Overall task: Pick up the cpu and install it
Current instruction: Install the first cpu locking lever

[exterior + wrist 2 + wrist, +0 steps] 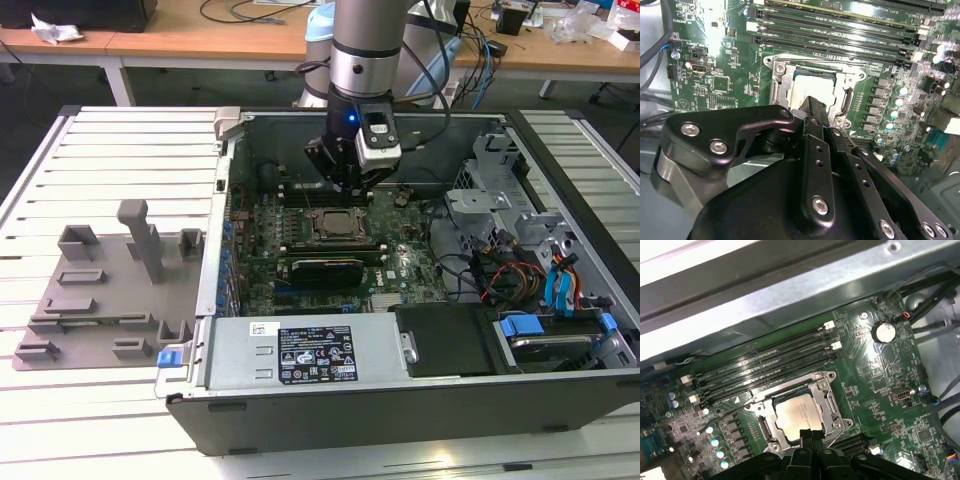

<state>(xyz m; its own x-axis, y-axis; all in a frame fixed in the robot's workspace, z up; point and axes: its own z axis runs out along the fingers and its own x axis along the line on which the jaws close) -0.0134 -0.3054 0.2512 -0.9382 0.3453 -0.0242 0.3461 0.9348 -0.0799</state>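
The small silvery square cpu [797, 412] lies in the metal-framed motherboard socket [832, 405], one edge hidden behind the black gripper [811, 434], whose fingers are pressed together and empty. Print on the white case label [315, 352] is illegible.

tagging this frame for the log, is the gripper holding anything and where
Nothing appears held. The cpu lies flat in the socket, and the gripper, shut, hangs over its edge with nothing between its tips.
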